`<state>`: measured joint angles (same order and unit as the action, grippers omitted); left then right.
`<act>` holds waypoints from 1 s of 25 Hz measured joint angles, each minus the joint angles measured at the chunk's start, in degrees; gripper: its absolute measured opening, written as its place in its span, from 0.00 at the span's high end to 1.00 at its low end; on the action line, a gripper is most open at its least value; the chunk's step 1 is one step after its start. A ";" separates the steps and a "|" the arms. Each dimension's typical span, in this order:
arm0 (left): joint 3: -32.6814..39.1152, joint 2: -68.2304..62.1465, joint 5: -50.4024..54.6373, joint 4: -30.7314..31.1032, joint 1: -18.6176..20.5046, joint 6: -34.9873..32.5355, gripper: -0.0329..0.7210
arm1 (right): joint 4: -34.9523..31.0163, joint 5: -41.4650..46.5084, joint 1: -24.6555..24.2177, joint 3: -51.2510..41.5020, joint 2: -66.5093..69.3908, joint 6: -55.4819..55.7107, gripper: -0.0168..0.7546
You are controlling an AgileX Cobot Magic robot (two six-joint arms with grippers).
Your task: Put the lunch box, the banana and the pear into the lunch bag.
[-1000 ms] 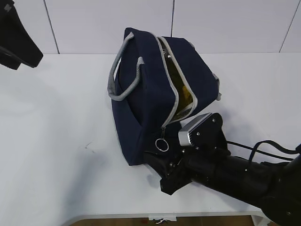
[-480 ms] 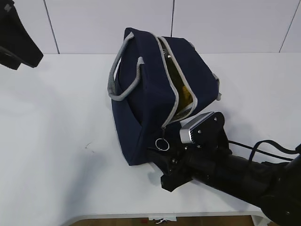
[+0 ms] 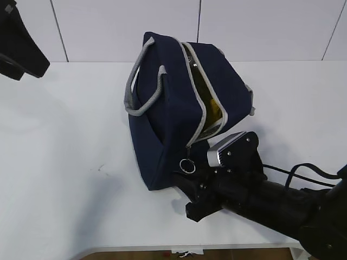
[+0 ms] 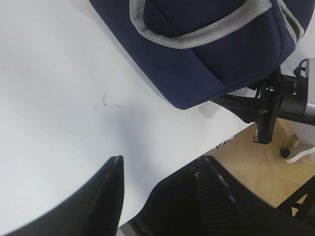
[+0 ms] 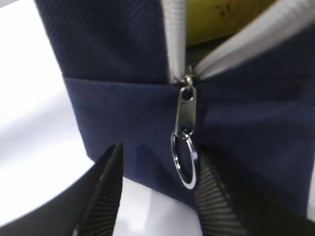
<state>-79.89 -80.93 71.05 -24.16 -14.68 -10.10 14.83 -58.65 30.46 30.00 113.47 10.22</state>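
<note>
- Right gripper (image 5: 155,196): ribbed black fingers spread either side of the metal ring pull (image 5: 184,162), not pinching it; arm lies low along the table's (image 3: 65,179) front edge.
- Lunch bag (image 3: 173,108): boxy navy fabric, grey rope handles (image 3: 142,86), mid-table, zipper partly open, yellow banana (image 5: 221,17) inside.
- Left gripper (image 4: 157,196): fingers apart, raised at the far-left edge.

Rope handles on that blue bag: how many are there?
2. One grey handle hangs in a loop on the lunch bag's left side, the other is on the far right side, mostly hidden.
</note>
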 joint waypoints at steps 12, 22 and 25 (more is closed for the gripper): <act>0.00 0.00 0.00 -0.45 0.00 0.00 0.54 | -1.52 0.00 0.00 0.00 0.00 0.00 0.71; 0.00 0.00 0.00 -4.85 0.00 0.00 0.60 | -1.52 -2.15 0.00 0.00 1.31 0.00 0.86; 0.00 0.00 0.00 -5.28 0.00 0.00 0.60 | -1.61 -2.22 0.00 0.00 1.31 0.00 0.98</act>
<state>-79.89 -80.93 71.05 -29.45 -14.68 -10.10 13.22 -60.88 30.46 30.00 114.78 10.22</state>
